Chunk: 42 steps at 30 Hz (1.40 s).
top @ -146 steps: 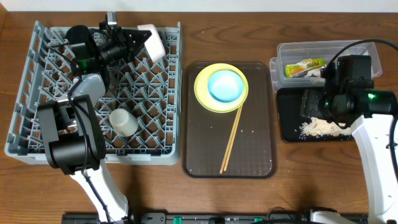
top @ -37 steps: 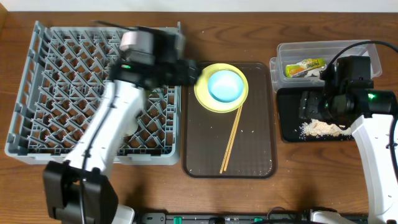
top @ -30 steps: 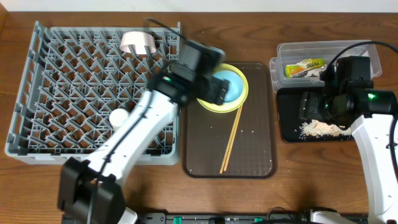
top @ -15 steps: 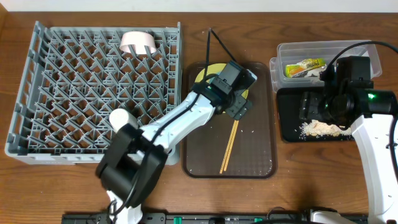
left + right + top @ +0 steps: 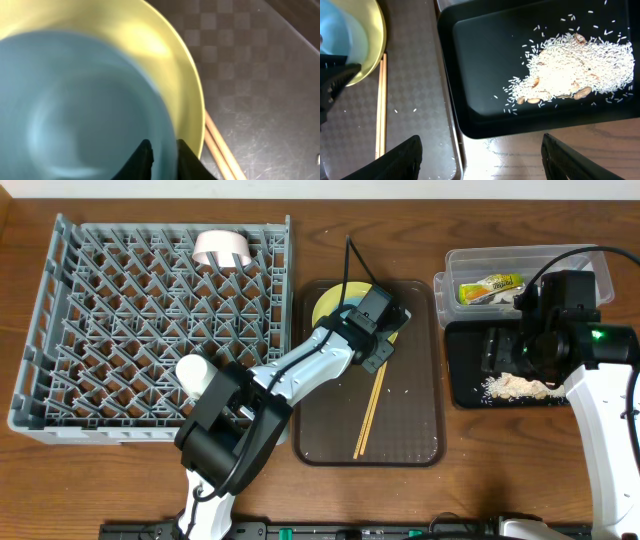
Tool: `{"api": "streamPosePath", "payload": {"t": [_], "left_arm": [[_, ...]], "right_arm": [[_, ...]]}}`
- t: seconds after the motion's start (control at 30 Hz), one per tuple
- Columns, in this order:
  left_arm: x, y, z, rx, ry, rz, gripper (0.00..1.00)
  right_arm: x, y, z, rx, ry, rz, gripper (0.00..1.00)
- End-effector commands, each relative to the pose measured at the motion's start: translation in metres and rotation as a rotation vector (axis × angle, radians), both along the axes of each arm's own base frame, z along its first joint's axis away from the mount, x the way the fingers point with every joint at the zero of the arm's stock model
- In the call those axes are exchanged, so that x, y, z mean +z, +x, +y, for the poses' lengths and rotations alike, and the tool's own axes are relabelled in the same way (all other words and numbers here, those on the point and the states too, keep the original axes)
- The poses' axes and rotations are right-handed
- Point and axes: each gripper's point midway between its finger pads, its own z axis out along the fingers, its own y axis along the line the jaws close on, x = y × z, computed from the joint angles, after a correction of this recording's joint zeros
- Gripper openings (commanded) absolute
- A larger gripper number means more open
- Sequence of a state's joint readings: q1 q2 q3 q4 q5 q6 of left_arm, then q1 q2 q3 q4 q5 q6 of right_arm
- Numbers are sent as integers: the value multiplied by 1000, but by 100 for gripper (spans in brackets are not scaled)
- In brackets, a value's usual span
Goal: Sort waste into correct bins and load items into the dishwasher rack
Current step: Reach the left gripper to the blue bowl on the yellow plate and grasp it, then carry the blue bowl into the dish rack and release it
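Overhead, the left arm's wrist hides most of the blue bowl, and only a far-left crescent of the glossy yellow-green plate [image 5: 328, 302] shows on the finely chequered brown tray [image 5: 330, 442]. The left wrist view is very close and soft. In it the left gripper [image 5: 163, 146] pinches the smooth wall of the blue bowl [image 5: 75, 110], one dark fingertip inside the rim and one outside. The bowl sits in the plate, and the frame cuts off both. Two thin wooden chopsticks [image 5: 372, 408] lie just right of the plate, their far ends under the arm. The right gripper [image 5: 481, 150] hangs with fingers spread wide over the near edge of the black tray [image 5: 480, 75], which holds a heap of white rice [image 5: 580, 65] with brownish bits. In the grey lattice rack [image 5: 60, 320] a pink bowl [image 5: 221, 248] stands at the far side. A white cup [image 5: 195, 372] sits near the right, partly behind the arm. The wrapper [image 5: 489, 287] lies in the clear tub [image 5: 575, 258].
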<state>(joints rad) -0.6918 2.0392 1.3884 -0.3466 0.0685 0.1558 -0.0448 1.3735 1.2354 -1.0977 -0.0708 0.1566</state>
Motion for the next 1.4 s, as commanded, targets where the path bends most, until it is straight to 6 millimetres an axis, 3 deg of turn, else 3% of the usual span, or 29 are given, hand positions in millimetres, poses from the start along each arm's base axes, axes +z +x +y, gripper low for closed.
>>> {"api": "streamPosePath", "payload": {"t": [0.0,0.13,0.23,0.47,0.67,1.0,1.17,1.37], "left_arm": [[9,6,2,8,8,-36,10],[20,8,1,9,-7,-53,6],[39,9,0,12,-32,-80,6],[119,4,8,97,-166,-147,6],[175,-7,31,88,-400,-43,6],[209,20,124,234,-841,262,6],[214,30,176,317,-1017,371,6],[203,39,213,352,-1185,501,6]], "right_arm": [[4,1,-2,-14,2,-12,74],[4,1,-2,-14,2,-12,74],[4,1,-2,-14,2,-12,74],[4,1,-2,-14,2,-12,74],[4,1,-2,-14,2,-12,74],[4,1,-2,-14,2,-12,74],[4,1,-2,-14,2,-12,74],[4,1,-2,-14,2,-12,74]]}}
